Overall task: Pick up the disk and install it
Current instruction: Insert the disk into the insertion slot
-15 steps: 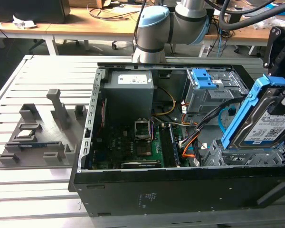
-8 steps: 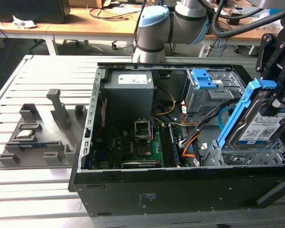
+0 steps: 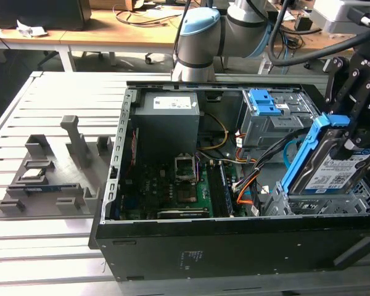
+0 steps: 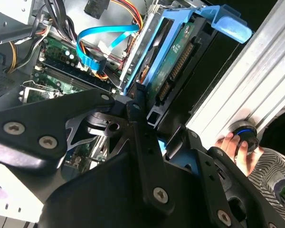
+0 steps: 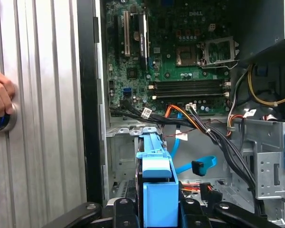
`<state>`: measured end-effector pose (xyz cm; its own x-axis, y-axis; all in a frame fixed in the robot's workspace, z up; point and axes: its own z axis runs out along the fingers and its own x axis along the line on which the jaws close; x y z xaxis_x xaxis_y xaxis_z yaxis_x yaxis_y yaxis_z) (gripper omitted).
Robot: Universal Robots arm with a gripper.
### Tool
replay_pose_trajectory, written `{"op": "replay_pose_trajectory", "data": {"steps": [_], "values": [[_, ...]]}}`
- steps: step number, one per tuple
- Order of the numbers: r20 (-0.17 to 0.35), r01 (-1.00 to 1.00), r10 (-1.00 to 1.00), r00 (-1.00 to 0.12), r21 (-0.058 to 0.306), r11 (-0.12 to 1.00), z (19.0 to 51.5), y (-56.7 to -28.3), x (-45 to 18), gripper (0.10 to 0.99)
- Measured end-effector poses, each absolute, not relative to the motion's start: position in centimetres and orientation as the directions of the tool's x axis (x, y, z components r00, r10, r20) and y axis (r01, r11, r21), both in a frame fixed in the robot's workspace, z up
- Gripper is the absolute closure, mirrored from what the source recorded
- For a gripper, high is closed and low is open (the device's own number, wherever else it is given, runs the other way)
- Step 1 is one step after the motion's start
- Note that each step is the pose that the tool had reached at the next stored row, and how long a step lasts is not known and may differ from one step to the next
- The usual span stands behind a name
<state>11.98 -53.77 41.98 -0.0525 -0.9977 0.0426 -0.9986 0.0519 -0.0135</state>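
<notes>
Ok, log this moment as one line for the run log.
pincer: shut on disk | disk: tilted, lifted over open computer case, exterior view's right | drive cage: at disk's lower edge | not seated

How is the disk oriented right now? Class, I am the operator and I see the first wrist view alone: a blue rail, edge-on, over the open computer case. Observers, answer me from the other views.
Observer: In the exterior view the disk stands steeply tilted on edge, with its label facing the camera, clamped by the gripper.
Operator: Is it down in a bay?
Observer: Its lower edge meets the grey metal frame at the case's end on the exterior view's right. I cannot tell whether it is seated.
Operator: And its other face?
Observer: The second wrist view shows a green circuit board there.
</notes>
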Motion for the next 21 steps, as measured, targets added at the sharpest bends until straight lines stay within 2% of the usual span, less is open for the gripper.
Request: {"op": "replay_pose_trajectory", "data": {"steps": [17, 21], "values": [[0.046, -0.999, -0.998, -0.052, -0.012, 0.052, 37.4, -53.8, 12.0, 0.722], [0.046, -0.999, -0.998, -0.053, -0.012, 0.052, 37.2, -53.8, 12.0, 0.722]]}}
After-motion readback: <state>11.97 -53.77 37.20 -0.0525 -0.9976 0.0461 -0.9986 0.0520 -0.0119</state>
